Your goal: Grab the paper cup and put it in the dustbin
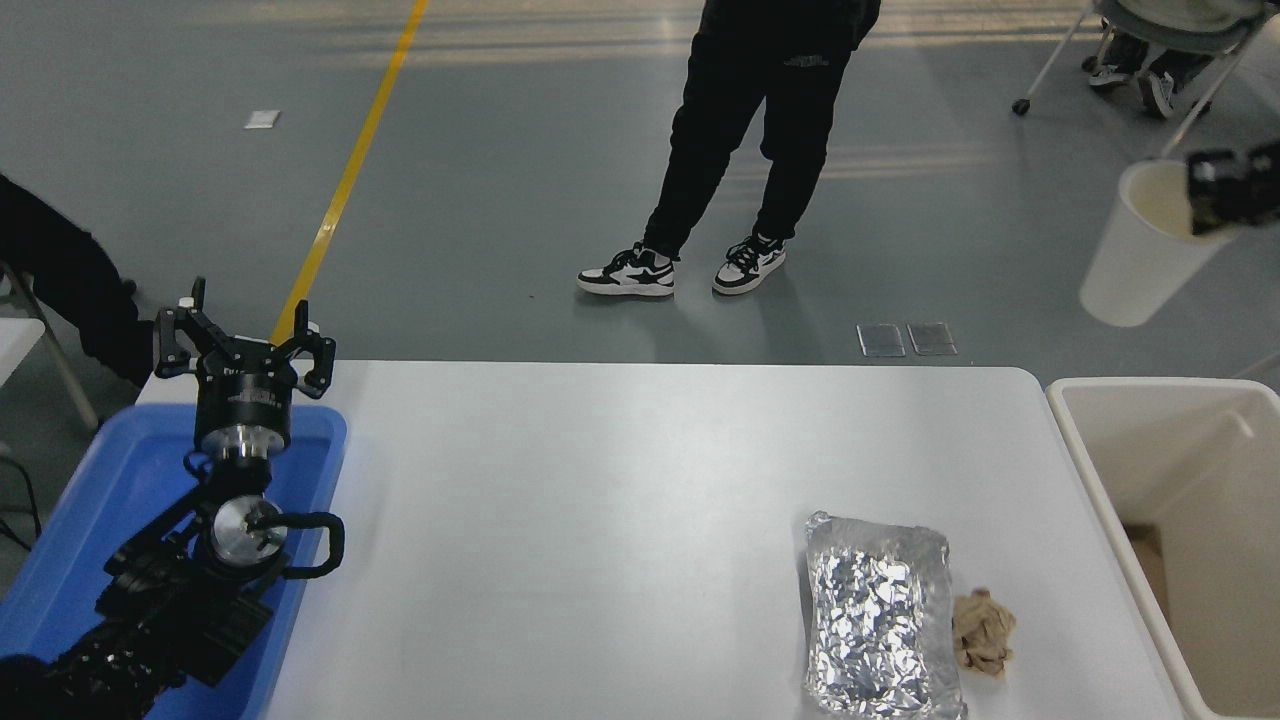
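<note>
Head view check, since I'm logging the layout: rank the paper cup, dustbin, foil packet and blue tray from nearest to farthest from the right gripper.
1. paper cup, held at its rim by the right gripper.
2. dustbin, below it, right of the table.
3. foil packet, near table edge.
4. blue tray, far left.

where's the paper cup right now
In the head view the cup hangs in the air at the upper right, gripped at its rim by the right gripper, above and beyond the dustbin.

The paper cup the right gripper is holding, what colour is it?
The paper cup is plain white outside, cream inside; seen in the head view.
</note>
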Robot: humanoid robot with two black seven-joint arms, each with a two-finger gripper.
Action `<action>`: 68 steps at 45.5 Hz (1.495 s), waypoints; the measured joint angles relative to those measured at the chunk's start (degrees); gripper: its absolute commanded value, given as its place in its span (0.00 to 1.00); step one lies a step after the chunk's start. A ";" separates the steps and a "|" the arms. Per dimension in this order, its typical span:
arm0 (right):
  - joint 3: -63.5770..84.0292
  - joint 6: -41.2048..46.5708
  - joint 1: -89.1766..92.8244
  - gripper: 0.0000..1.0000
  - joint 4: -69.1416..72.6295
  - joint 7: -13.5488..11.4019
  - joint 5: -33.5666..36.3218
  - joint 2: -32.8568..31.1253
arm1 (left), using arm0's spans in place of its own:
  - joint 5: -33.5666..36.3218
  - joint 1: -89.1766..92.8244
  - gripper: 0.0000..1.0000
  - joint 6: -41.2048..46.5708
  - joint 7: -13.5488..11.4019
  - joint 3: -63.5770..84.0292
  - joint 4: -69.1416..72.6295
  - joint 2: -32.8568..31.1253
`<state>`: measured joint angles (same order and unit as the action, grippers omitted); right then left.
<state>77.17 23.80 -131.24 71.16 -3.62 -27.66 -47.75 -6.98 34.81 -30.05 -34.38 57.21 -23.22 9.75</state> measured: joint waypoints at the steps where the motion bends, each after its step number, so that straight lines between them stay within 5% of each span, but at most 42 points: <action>1: -0.46 -0.94 2.27 0.00 -2.09 0.48 -0.52 -1.40 | -0.02 0.00 0.99 0.00 0.00 0.00 0.03 0.00; 19: -27.37 -11.86 49.78 0.00 -30.39 5.24 1.11 -9.34 | -0.04 -0.01 0.99 0.00 0.01 0.00 0.01 0.00; 32: -45.89 -16.93 79.42 0.00 -47.01 5.33 11.26 1.17 | -0.05 -0.01 0.99 0.00 0.02 0.06 0.02 0.01; 51: -51.09 -21.59 92.75 0.00 -53.96 4.45 19.51 11.53 | -0.05 0.00 0.99 0.08 -0.07 0.09 0.02 0.01; 52: -51.18 -21.75 92.96 0.02 -54.07 4.43 19.64 11.76 | -0.05 0.00 0.99 0.08 -0.07 0.08 0.02 0.01; 53: -51.30 -21.99 93.25 0.22 -54.20 4.42 19.83 12.07 | -0.05 0.00 0.99 0.08 -0.07 0.09 0.02 0.01; 55: -51.42 -22.20 93.60 1.00 -54.26 4.37 20.04 12.45 | -0.05 0.00 0.99 0.08 -0.07 0.09 0.02 0.01; 68: -52.14 -22.69 93.76 1.00 -53.81 4.31 22.02 13.86 | -0.05 0.00 0.99 0.08 -0.07 0.09 0.02 0.01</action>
<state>25.03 1.11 -37.47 17.35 0.70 -5.64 -33.90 -7.03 34.81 -29.97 -34.45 57.30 -23.20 9.76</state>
